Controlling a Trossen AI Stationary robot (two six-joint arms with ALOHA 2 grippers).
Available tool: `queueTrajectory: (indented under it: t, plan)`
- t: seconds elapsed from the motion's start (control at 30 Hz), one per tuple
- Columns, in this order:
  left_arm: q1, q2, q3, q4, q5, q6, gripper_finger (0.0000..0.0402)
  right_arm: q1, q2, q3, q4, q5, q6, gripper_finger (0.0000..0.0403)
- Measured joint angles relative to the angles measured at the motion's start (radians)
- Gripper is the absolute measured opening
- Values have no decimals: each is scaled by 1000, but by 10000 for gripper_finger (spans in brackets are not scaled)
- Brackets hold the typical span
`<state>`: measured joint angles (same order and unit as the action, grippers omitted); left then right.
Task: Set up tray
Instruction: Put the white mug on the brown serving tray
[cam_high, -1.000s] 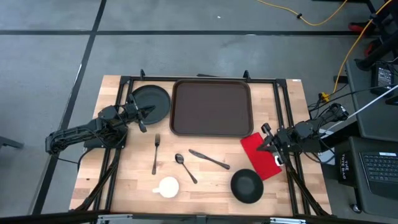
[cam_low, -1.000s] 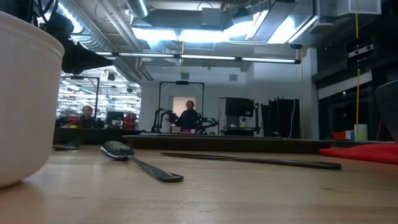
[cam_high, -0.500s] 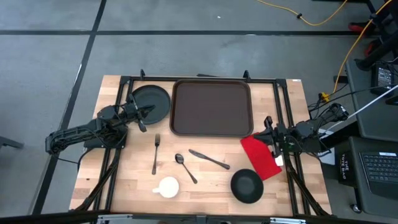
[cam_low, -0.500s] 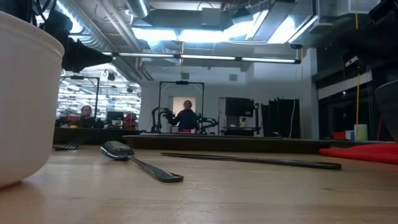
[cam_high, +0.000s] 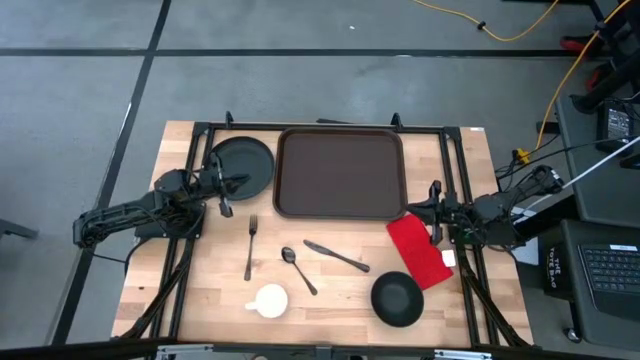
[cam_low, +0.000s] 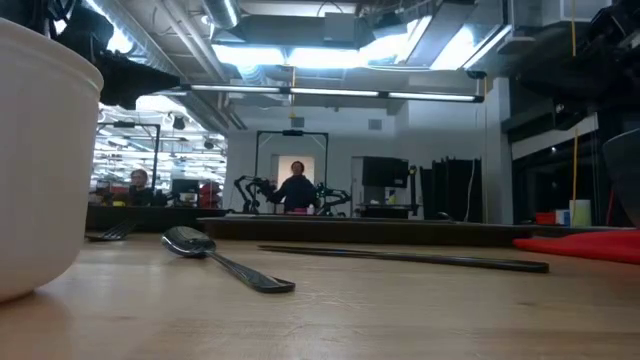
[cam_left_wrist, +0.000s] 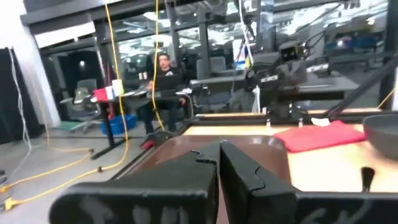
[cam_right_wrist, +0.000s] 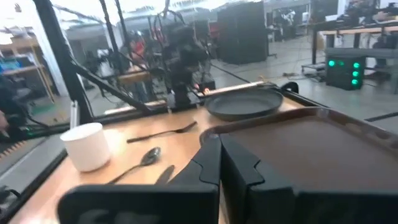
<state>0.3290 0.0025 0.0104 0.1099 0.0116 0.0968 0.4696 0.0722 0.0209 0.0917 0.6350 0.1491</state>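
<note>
The dark brown tray lies flat at the table's far middle, also seen as the tray in the right wrist view. My left gripper is shut and hovers at the near-left rim of the round black plate, which lies left of the tray. My right gripper is shut and sits by the tray's near right corner, above the far corner of the red napkin. The napkin lies flat on the table.
On the near half of the table lie a fork, spoon, knife, white cup and black bowl. Black frame rails run along both table sides. A person stands in the room behind.
My right gripper has moved from above the napkin toward the table's far edge, to the tray's near right corner, and has turned to point more toward the table's left. The napkin stays flat where it was.
</note>
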Motion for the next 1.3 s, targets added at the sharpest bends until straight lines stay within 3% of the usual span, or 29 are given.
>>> queueTrajectory:
  t: [0.23, 0.53, 0.77, 0.97, 1.1, 1.3]
  plan:
    - [-67, 27, 5, 3, 88, -58, 2, -20, 199, 118, 2, -7, -49, 4]
    - [-286, 201, 6, 185, -105, -41, 1, -48, 432, 262, 2, -56, -131, 10]
    - [-415, 348, 7, 225, -297, -111, 2, -69, 472, 273, 14, -63, -128, 12]
    - [-474, 413, 11, 308, -341, -99, 2, -83, 476, 273, 17, -207, -130, 13]
    - [-488, 431, 48, 306, -360, -85, 1, -103, 476, 273, 16, -202, -131, 13]
    - [-488, 434, 62, 306, -300, -83, 3, -132, 478, 268, 17, -202, -140, 14]
